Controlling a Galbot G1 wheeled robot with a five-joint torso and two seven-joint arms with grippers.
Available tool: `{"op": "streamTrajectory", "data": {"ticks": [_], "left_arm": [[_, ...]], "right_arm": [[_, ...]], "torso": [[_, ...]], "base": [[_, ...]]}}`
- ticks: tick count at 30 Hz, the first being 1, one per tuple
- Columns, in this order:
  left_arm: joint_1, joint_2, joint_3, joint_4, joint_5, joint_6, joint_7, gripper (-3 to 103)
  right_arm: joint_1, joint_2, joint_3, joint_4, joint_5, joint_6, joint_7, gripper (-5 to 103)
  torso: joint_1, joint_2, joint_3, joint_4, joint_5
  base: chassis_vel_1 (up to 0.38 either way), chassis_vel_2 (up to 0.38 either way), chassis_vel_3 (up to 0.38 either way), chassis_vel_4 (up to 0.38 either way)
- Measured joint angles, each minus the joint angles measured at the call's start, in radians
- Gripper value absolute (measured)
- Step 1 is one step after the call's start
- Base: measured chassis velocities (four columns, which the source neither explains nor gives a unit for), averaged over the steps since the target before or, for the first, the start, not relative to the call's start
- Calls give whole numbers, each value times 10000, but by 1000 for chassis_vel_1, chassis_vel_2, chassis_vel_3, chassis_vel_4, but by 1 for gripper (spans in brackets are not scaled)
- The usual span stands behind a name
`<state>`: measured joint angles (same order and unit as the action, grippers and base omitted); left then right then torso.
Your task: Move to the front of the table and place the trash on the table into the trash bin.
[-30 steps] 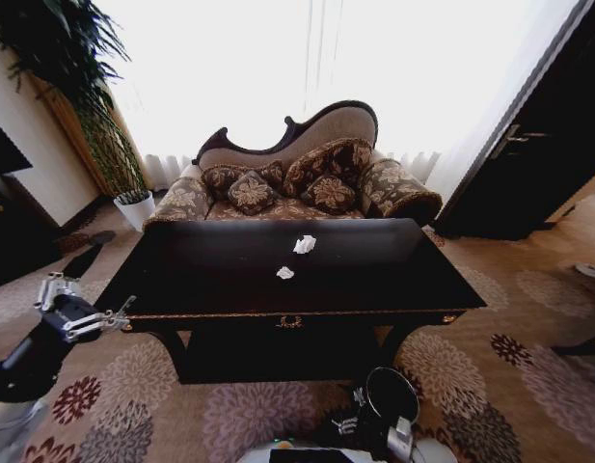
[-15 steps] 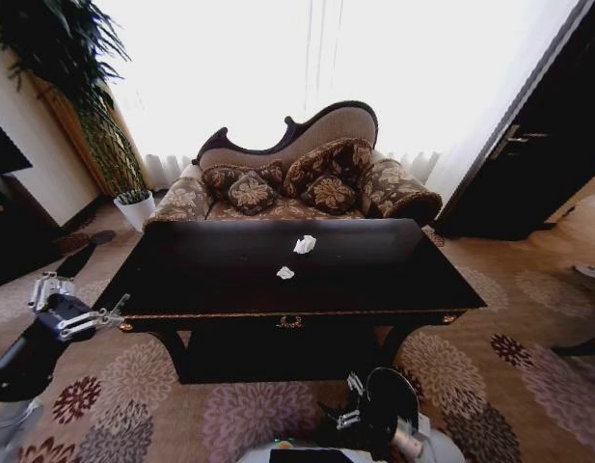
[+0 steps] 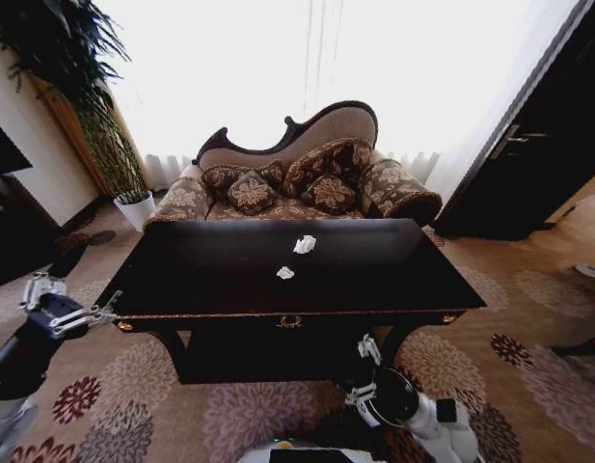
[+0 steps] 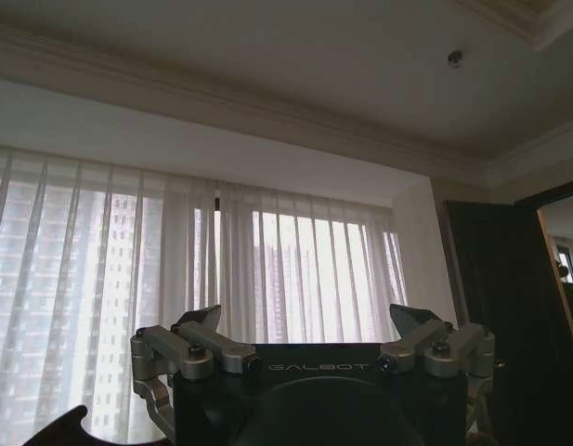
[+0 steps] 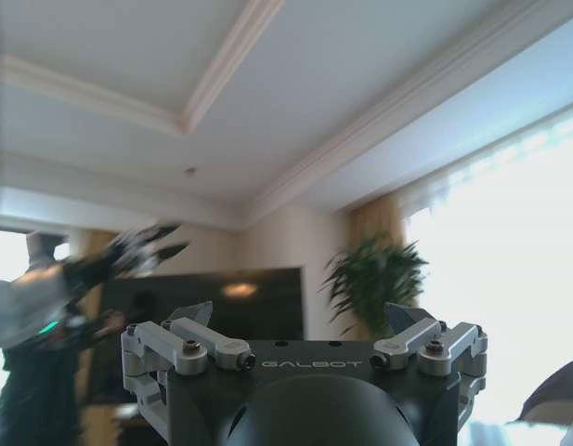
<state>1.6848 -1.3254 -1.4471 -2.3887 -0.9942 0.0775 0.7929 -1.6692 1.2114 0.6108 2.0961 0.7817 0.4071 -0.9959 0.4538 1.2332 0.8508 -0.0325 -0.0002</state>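
The glossy black table (image 3: 374, 275) stands straight ahead, its gold emblem facing me. Two crumpled white paper scraps of trash lie on its top: one (image 3: 305, 244) near the middle toward the back, a smaller one (image 3: 285, 273) just in front of it. My left gripper (image 3: 70, 301) hangs open off the table's front left corner, above the carpet; in the left wrist view (image 4: 306, 321) it points up at the curtains with nothing between its fingers. My right gripper (image 3: 365, 369) is open, low before the table's front edge, also empty (image 5: 302, 316). The trash bin is on the carpet below the table's front right, partly behind my right gripper.
A patterned sofa (image 3: 297, 183) with cushions stands close behind the table. A tall plant in a white pot (image 3: 135, 207) is at the back left and a dark door (image 3: 528, 164) at the right. Flowered carpet (image 3: 528, 367) lies around the table.
The left arm has drifted left and slightly down, away from the table corner. The right arm has swung out to the right, lifting its gripper toward the table's front edge. The scraps have not moved.
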Motion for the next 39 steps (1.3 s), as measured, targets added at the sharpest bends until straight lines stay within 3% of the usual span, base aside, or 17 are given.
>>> {"op": "streamTrajectory", "data": {"ticks": [1,2,6,8,10,11,12,14,15,18,26,30,31,35,36,39], "left_arm": [[-21,18,-51,61,-13,-1,13,100],[-21,18,-51,61,-13,-1,13,100],[-271,232,-658,442,-443,208,13,100],[-294,292,-767,518,-512,228,12,100],[-375,431,-1082,708,-701,311,37,100],[-375,431,-1082,708,-701,311,37,100],[-413,462,-1195,758,-779,358,47,100],[-431,472,-1254,767,-820,388,56,100],[-431,472,-1254,767,-820,388,56,100],[-434,410,-1219,652,-796,402,78,100],[-416,33,-681,272,-272,407,113,100],[-438,-201,-202,208,193,404,118,100],[-438,-201,-202,208,193,404,118,100],[-464,-290,48,338,531,371,122,100],[-464,-290,48,338,531,371,122,100],[-446,-305,84,431,647,292,137,100]], "right_arm": [[52,-97,-122,307,1,-9,742,100],[52,-97,-122,307,1,-9,742,100],[377,-486,-273,1564,-378,-704,3434,100],[430,-568,-280,1739,-548,-913,3866,100],[612,-943,-387,2215,-1213,-1548,5653,100],[612,-943,-387,2215,-1213,-1548,5653,100],[738,-1207,-522,2529,-1575,-2065,6843,100],[910,-1596,-737,2965,-1864,-2853,8365,100],[910,-1596,-737,2965,-1864,-2853,8365,100],[1272,-2288,-991,3528,-1979,-4058,10178,100],[2098,-3627,-1003,3675,-1689,-5374,11280,100],[3054,-5062,-1324,2860,-1055,-5909,11665,100],[3054,-5062,-1324,2860,-1055,-5909,11665,100],[4836,-6246,-2465,1800,-536,-6029,11792,100],[4836,-6246,-2465,1800,-536,-6029,11792,100],[6652,-6818,-3772,870,-1,-6060,11789,100]], "torso": [[0,0,0,2,0],[0,0,0,2,0],[1,0,1,1,-2],[1,0,0,1,-1],[0,0,0,0,-1],[0,0,0,0,-1],[0,0,1,0,0],[1,0,1,0,1],[1,0,1,0,1],[0,0,1,1,-1],[1,0,1,0,2],[0,0,1,0,2],[0,0,1,0,2],[1,0,2,0,3],[1,0,2,0,3],[2,-1,2,2,0]], "base": [[0,0,0,0],[0,0,0,0],[0,0,0,0],[0,0,0,0],[0,0,0,0],[0,0,0,0],[0,0,0,0],[0,0,0,0],[0,0,0,0],[0,0,0,0],[0,0,0,0],[0,0,0,0],[0,0,0,0],[0,0,0,0],[0,0,0,0],[0,0,0,0]]}}
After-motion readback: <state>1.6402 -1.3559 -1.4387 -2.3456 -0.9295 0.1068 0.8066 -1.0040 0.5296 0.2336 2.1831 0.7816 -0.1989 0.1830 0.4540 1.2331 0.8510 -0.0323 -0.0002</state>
